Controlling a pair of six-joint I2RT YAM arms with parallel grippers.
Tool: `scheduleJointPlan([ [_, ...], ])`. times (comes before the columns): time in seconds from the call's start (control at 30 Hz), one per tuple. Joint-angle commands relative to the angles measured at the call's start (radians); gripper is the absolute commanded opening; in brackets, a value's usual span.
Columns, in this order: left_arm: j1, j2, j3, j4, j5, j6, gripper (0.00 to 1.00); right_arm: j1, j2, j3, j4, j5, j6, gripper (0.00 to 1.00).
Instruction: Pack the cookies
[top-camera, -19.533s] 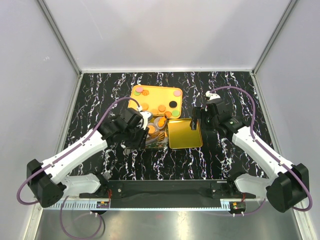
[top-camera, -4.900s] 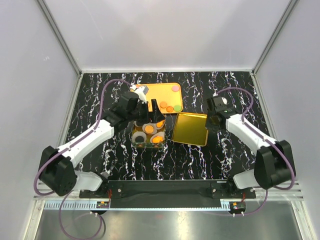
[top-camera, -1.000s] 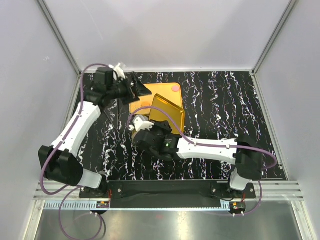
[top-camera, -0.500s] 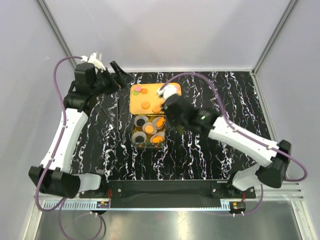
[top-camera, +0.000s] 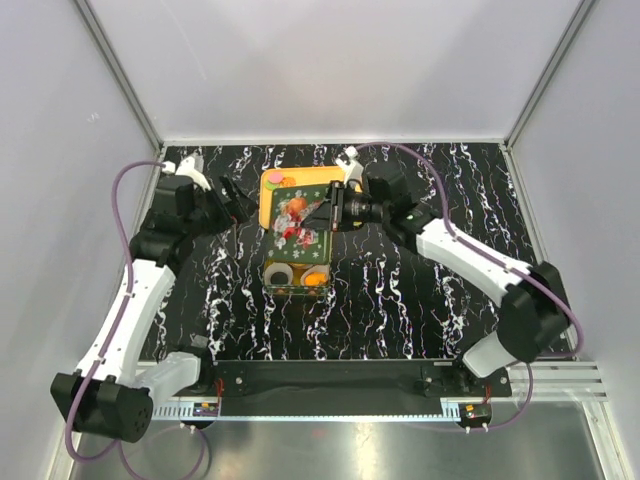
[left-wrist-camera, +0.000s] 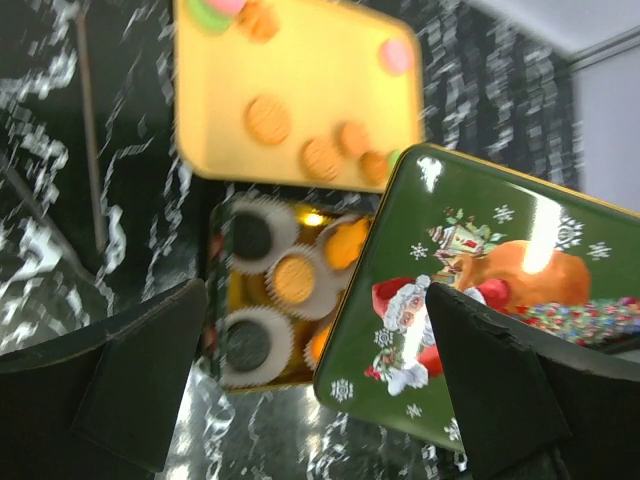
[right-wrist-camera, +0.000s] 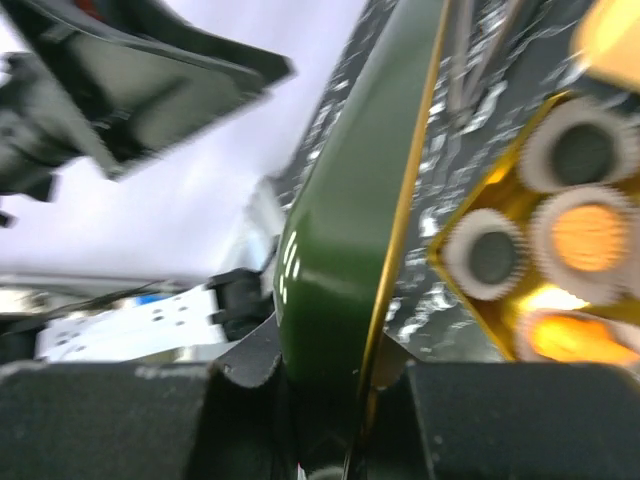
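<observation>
Cookies (left-wrist-camera: 268, 119) near green Santa lid (left-wrist-camera: 480, 300)

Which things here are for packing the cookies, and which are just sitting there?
For the job:
- cookies
- tin with paper cups
- yellow tray holding loose cookies
- green Santa lid, held by the right gripper

Just there:
- black marbled table
- purple cable
- left gripper, open and holding nothing

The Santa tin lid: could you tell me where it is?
Top view, mid-table: the lid is clamped by the right gripper, tilted over the cookie tin, beside the yellow tray.
</observation>
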Motion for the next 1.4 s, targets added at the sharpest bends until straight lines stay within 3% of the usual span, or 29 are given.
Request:
scheduleJointPlan([
  [0.0,0.001,0.008,-0.029,0.013,-0.068,0.034,0.99,-0.001,0.062,-0.049,0.371,-0.177,0.225,0.0],
  [0.17,0.001,0.051,-0.053,0.011,-0.097,0.04,0.99,-0.004,0.199,-0.129,0.681,-0.221,0.374,0.0],
  [0.63,-0.022,0.182,-0.156,0.177,-0.011,-0.026,0.99,-0.074,0.484,-0.236,1.144,-0.26,0.584,0.0],
  [1.37,-0.083,0.329,-0.266,0.364,0.09,-0.08,0.98,-0.125,0.653,-0.334,1.358,-0.313,0.66,0.0],
])
